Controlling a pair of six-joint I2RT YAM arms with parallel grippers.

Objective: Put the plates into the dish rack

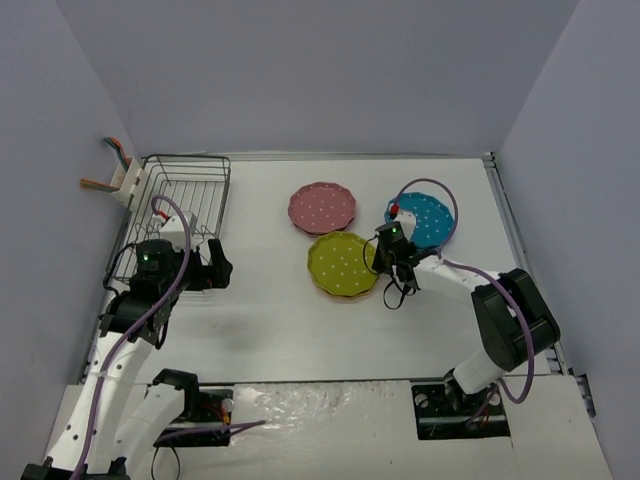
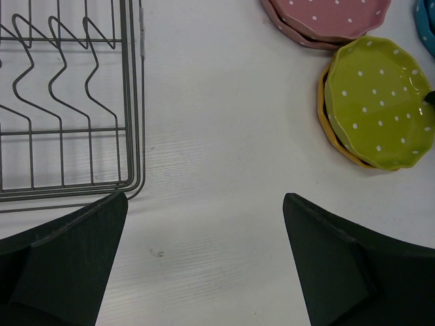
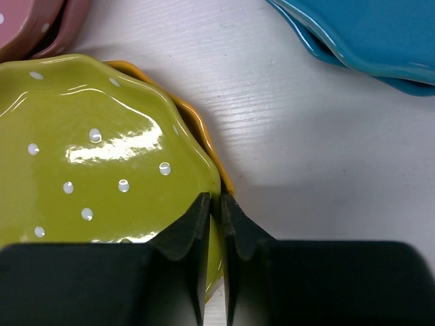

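A lime-yellow plate [image 1: 343, 262] lies on an orange-yellow plate [image 3: 204, 129] in the middle of the table. My right gripper [image 3: 215, 204] is shut on the lime plate's [image 3: 95, 156] right rim. Pink plates [image 1: 322, 207] are stacked behind it, turquoise plates [image 1: 424, 218] to the right. The black wire dish rack [image 1: 185, 200] stands at the left with no plates in it, its white caddy [image 1: 128, 183] on the far left corner. My left gripper [image 1: 218, 268] is open and empty beside the rack's near right corner [image 2: 132, 183].
Grey walls enclose the table on three sides. The left wrist view shows the lime plate [image 2: 380, 102] and pink stack [image 2: 326, 20] far off to the right across bare white table [image 2: 217, 136].
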